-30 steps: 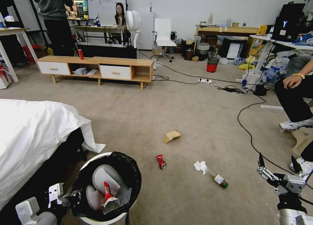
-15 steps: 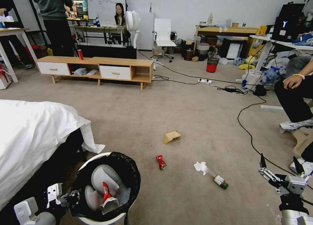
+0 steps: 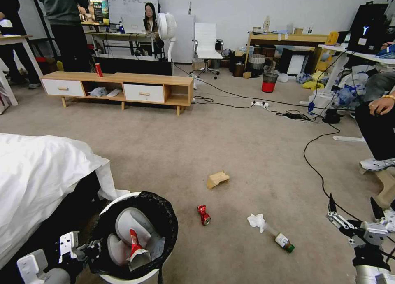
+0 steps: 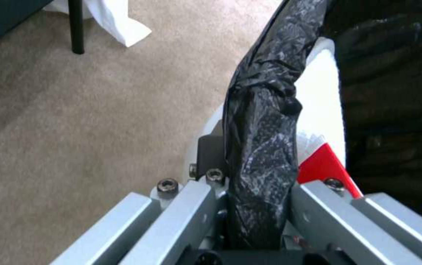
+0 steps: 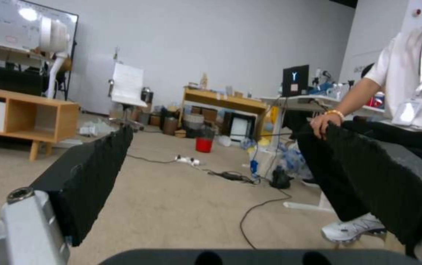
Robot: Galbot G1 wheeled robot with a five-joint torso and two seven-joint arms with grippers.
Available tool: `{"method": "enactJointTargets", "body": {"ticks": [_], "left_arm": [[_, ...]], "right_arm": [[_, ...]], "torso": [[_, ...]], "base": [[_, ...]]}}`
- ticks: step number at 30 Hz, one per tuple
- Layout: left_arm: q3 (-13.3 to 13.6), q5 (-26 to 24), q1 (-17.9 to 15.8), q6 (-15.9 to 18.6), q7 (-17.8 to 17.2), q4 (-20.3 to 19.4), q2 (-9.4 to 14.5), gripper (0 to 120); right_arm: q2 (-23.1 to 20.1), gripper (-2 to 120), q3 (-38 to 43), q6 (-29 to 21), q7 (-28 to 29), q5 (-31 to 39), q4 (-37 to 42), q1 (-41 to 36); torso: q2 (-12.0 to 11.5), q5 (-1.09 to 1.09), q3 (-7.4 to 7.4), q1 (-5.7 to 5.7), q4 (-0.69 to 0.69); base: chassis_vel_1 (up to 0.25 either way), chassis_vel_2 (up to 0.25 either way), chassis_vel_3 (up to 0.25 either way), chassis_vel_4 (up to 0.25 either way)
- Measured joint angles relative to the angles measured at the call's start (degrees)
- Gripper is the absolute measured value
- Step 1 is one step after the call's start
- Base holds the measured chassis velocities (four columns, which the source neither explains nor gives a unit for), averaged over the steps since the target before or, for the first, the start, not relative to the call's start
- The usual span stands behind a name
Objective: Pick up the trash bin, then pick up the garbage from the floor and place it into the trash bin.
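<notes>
The left tool [image 4: 257, 206] is clamped on the trash bin [image 3: 108, 201] rim; the right tool [image 3: 354, 212], jaws apart, should be lowered squarely over the bottle [image 3: 284, 240] ahead.

The left gripper [image 4: 257, 217] clamps the bag-covered rim of the round white plastic trash bin [image 4: 319, 106]; beige carpet [image 4: 98, 121] spreads toward nine o'clock.
</notes>
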Motion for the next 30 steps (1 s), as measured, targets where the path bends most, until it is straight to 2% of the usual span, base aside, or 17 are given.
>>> {"method": "enactJointTargets", "body": {"ticks": [11,23,27,30], "left_arm": [[0.06,0.11,-0.02,0.00,0.05,0.00,-0.42,1],[0.11,0.21,-0.14,-0.01,0.19,0.25,-0.46,1],[0.14,0.20,-0.29,-0.03,0.22,0.49,-0.53,1],[0.16,0.20,-0.35,-0.05,0.34,0.83,-0.56,1]], "right_arm": [[-0.16,100,-0.25,0.72,-0.05,0.84,-0.18,0.03],[-0.59,100,-0.32,0.87,-0.76,0.85,-0.49,0.48],[-1.64,100,0.11,0.73,-1.49,0.66,-0.51,0.43],[-4.20,100,0.49,-1.29,-1.51,0.74,-0.35,-0.28]], "torso": [[-0.01,0.01,0.01,0.02,0.00],[0.00,0.01,-0.01,0.01,0.00],[0.00,0.02,-0.01,0.01,0.00],[0.00,0.02,0.00,0.00,0.00]], "base": [[-0.099,0.115,0.102,-0.097],[-0.005,0.001,0.002,-0.003],[0.000,0.000,0.000,0.000],[0.000,0.000,0.000,0.000]]}}
